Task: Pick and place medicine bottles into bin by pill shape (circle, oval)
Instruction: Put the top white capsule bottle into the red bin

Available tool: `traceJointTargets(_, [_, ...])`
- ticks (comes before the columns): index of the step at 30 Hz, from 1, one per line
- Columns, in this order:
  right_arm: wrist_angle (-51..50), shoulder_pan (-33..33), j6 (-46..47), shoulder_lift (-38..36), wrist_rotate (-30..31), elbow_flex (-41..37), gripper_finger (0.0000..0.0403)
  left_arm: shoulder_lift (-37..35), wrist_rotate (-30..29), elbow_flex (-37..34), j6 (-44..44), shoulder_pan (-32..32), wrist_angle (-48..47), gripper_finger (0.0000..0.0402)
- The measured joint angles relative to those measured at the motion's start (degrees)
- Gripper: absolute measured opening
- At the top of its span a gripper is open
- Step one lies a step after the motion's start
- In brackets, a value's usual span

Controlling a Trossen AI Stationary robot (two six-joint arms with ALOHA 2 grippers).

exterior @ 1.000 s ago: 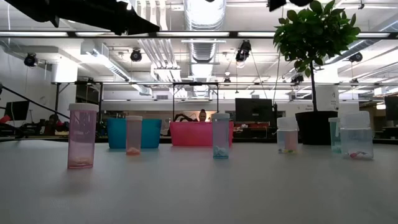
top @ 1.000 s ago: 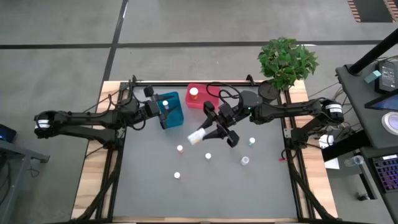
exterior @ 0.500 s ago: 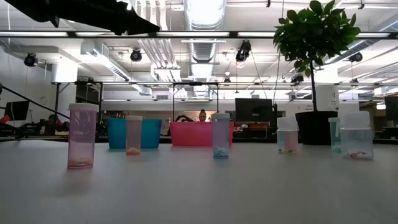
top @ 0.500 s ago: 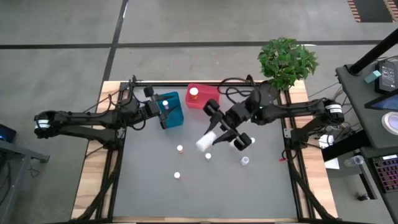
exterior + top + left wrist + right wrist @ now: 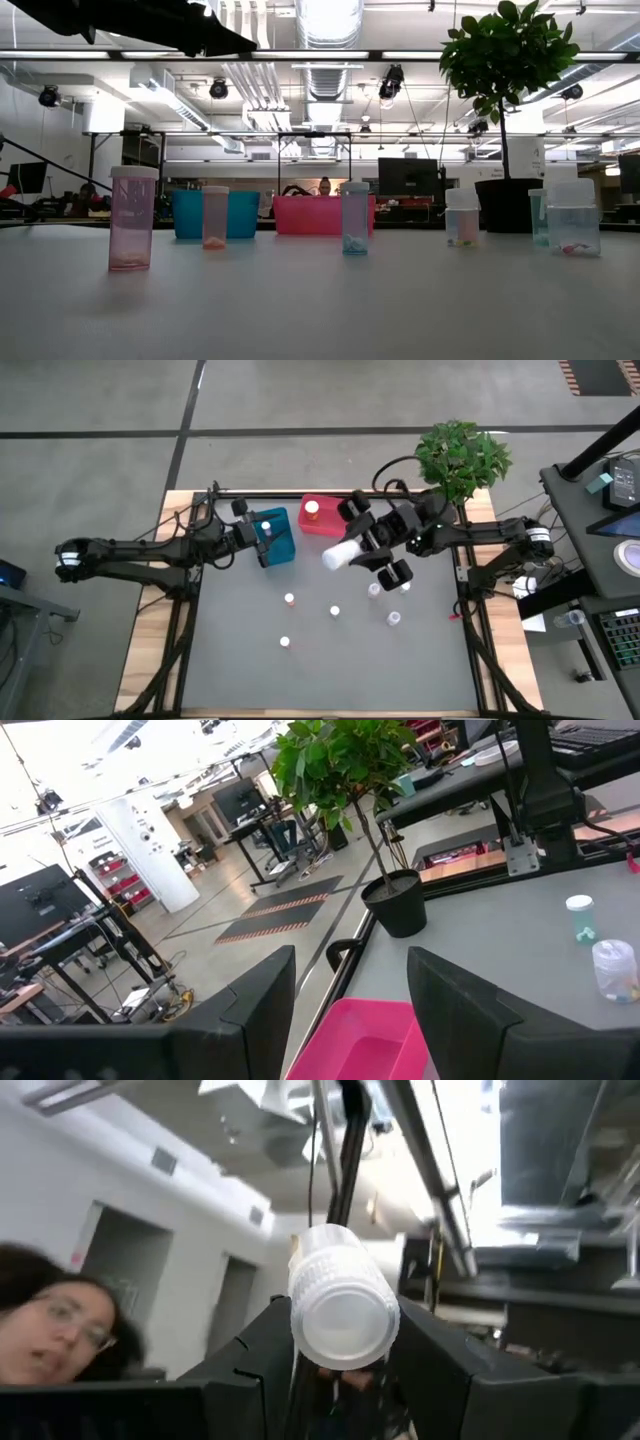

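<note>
Our right hand (image 5: 362, 545) grips a white-capped bottle (image 5: 342, 553) aloft, just short of the red bin (image 5: 331, 525) ahead of it. Tilted as the bottle is, we risk dropping it outside. Our left hand (image 5: 258, 534), fingers apart, waits over the blue bin (image 5: 281, 546).

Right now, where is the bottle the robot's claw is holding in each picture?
High view: the held bottle lies sideways in the right claw, just in front of the pink bin.
Low view: not in it; only standing bottles show.
Left wrist view: not in it.
Right wrist view: its white cap faces the camera, between the fingers.
Shared landmark: the pink bin, also in the low and left wrist views.
</note>
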Motion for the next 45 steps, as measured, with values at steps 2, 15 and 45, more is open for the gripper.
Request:
traceJointTargets(2, [1.5, 0.0, 0.3, 0.0, 1.0, 0.6, 0.0137, 0.0, 0.0, 0.0, 0.0, 0.0, 0.0, 0.0176])
traceJointTargets(15, [3.4, 0.0, 1.1, 0.0, 2.5, 1.4, 0.0137, 0.0, 0.0, 0.0, 0.0, 0.0, 0.0, 0.0176])
traceJointTargets(45, [-96.2, -12.5, -6.9, 20.6, 42.9, 50.9, 0.0137, -0.4, -1.2, 0.0, 0.1, 0.0, -0.5, 0.0176])
